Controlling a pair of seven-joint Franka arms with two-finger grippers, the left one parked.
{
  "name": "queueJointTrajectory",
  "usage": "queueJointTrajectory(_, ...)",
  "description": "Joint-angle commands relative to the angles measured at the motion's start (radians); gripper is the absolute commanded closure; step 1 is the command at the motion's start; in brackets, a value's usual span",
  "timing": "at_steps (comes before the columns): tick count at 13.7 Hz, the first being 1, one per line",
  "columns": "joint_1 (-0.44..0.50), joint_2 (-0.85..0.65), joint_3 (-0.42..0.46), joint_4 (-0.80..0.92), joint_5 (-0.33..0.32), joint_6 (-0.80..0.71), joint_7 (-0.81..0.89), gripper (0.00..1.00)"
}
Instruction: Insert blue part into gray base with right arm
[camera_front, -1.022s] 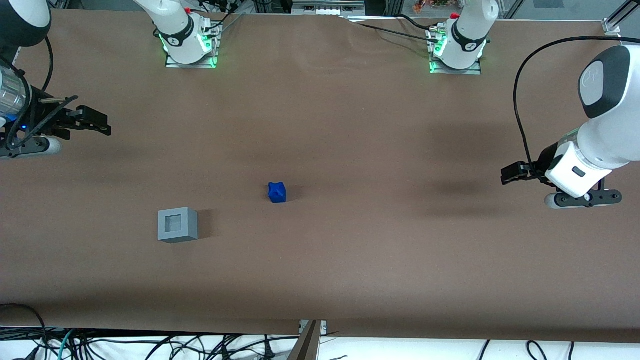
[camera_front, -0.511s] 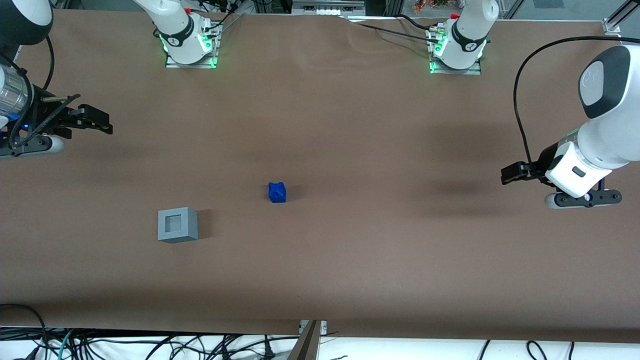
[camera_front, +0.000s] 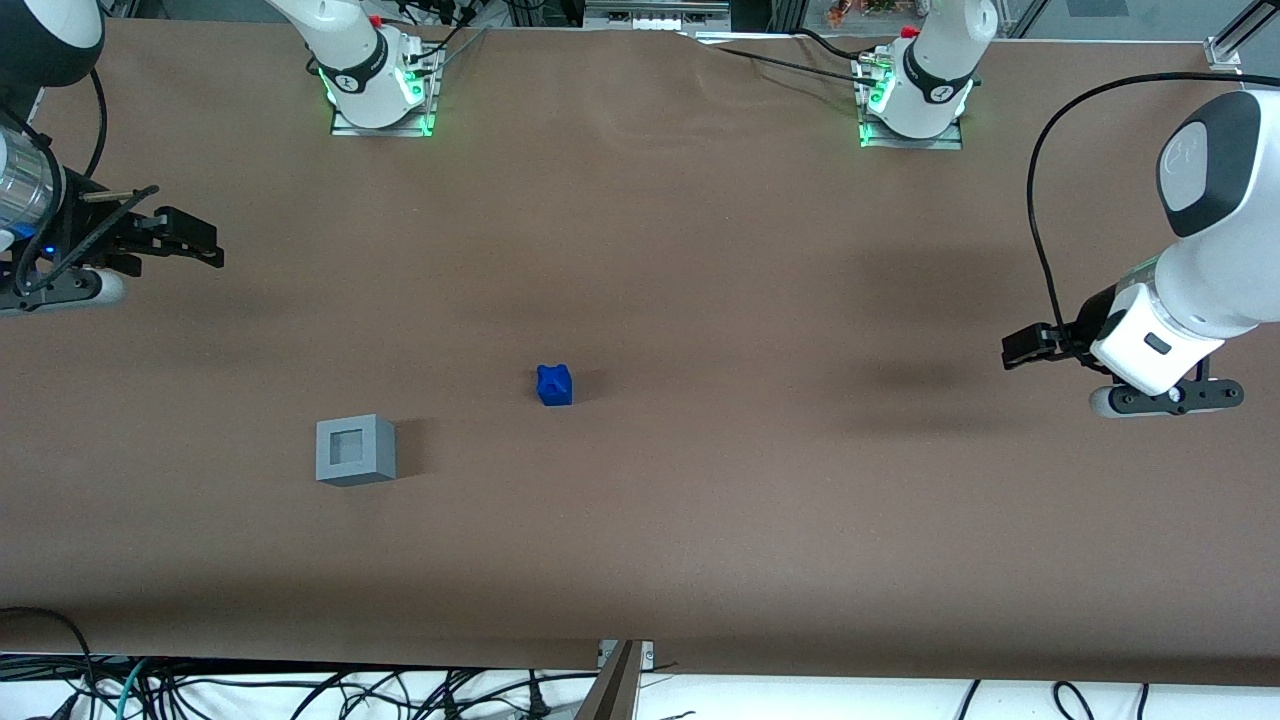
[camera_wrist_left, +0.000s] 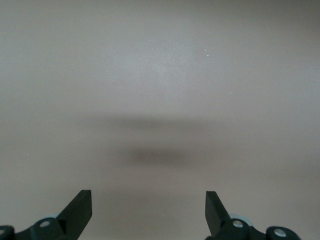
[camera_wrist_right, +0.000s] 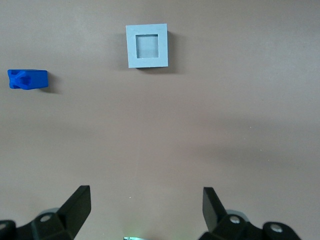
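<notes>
Bright, even overhead light in the front view, with no glare on the matte brown table (camera_front: 700, 250). Short, soft shadows beside the gray base (camera_front: 355, 449) and the blue part (camera_front: 554, 385), both falling toward the left arm's end. Dimmer along the table edge nearest the front camera. Green glow at the arm bases (camera_front: 380, 95). Crisp across the right wrist view, with the gripper (camera_wrist_right: 145, 192) above the table at the right arm's end, its spread fingers dark and slightly soft. Hazy and washed out in the left wrist view, with only a blurred smear of shadow on the tabletop.
</notes>
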Motion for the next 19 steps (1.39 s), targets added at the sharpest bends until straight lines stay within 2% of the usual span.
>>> queueJointTrajectory(1,-0.013,-0.004,0.018,-0.001,-0.005,0.008,0.014,0.01)
queueJointTrajectory(8,0.001,0.031,0.047,-0.002,-0.002,0.014,0.058,0.01)
queueJointTrajectory(10,0.071,0.083,0.062,-0.004,0.003,0.092,0.092,0.01)
queueJointTrajectory(14,0.251,0.245,0.065,-0.004,0.004,0.318,0.381,0.01)
queueJointTrajectory(19,0.392,0.448,0.065,-0.002,0.0,0.63,0.603,0.01)
